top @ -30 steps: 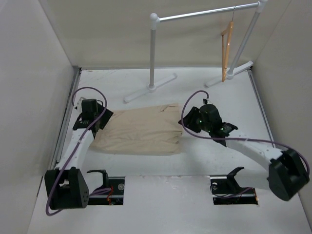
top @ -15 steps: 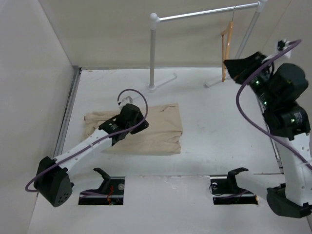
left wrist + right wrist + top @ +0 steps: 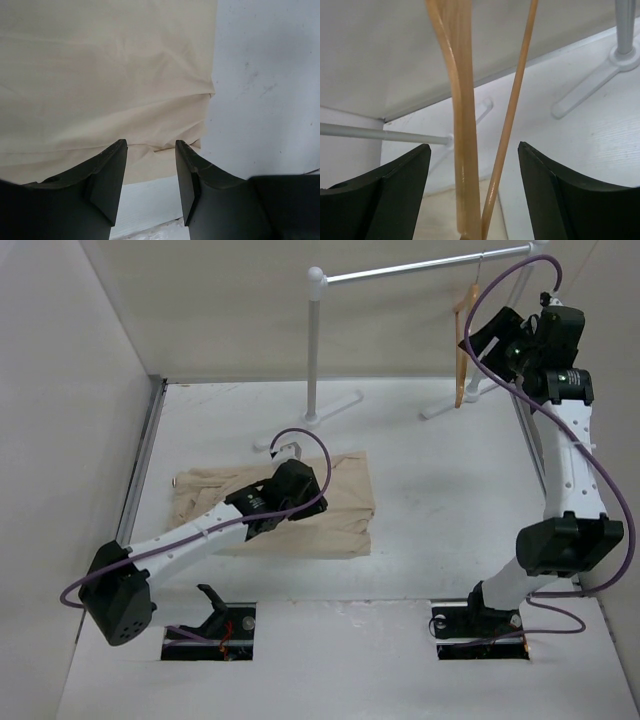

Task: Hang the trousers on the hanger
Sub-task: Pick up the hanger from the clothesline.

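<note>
The beige trousers point(image 3: 335, 505) lie folded flat on the white table. My left gripper point(image 3: 285, 502) hovers above them, open and empty. In the left wrist view its fingers point(image 3: 151, 150) frame the trousers' point(image 3: 100, 75) hem corner without touching it. The wooden hanger point(image 3: 462, 350) hangs by its hook from the white rail point(image 3: 420, 268) at the back right. My right gripper point(image 3: 485, 340) is raised right beside it. In the right wrist view the jaws point(image 3: 474, 146) stand wide open with the hanger's two wooden bars point(image 3: 462, 125) between them, touching neither finger.
The rail's left post point(image 3: 313, 350) and its feet point(image 3: 330, 410) stand on the table behind the trousers. The right post and foot point(image 3: 590, 85) are close to my right arm. Cream walls enclose the table on three sides. Two arm bases sit at the near edge point(image 3: 215, 615).
My right arm has risen from the table by the trousers to the hanging hanger. My left arm has swung from the trousers' left end to over their middle. The trousers' left end has spread out.
</note>
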Robot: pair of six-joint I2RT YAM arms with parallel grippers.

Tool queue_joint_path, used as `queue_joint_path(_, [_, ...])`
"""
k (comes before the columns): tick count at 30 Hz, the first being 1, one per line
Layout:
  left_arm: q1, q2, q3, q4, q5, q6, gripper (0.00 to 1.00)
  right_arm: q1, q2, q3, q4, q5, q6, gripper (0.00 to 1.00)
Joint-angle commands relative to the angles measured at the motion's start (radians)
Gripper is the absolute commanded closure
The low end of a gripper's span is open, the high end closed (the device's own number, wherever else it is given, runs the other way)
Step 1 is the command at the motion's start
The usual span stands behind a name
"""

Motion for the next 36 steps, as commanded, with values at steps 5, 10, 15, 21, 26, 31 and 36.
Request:
queue_joint_path(5, [0.009,0.028,0.008,0.011,0.023,-0.003,0.58,-0.007,0.017,0.044,0.106,-0.151,0.041,0.28])
queue_joint_path(10, [0.034,0.037,0.014,0.011,0.036,-0.002,0.58,0.002,0.069,0.038,0.146,-0.200,0.069,0.34])
queue_joint_path(15, [0.064,0.030,0.019,0.002,0.051,-0.002,0.58,0.002,0.103,0.032,0.189,-0.224,0.102,0.39])
queue_joint_path(21, [0.084,0.030,0.028,-0.007,0.056,0.000,0.58,0.005,0.103,-0.015,0.293,-0.290,0.161,0.67])
queue_joint_path(26, [0.087,0.036,0.030,-0.010,0.056,-0.002,0.58,0.004,0.069,-0.039,0.393,-0.322,0.194,0.80])
queue_joint_path(31, [0.103,0.030,0.022,-0.010,0.056,-0.003,0.58,0.002,0.035,-0.014,0.422,-0.339,0.190,0.84])
queue_joint_path(36, [0.111,0.017,0.027,-0.010,0.056,-0.003,0.58,0.004,-0.014,-0.029,0.423,-0.335,0.184,0.85])
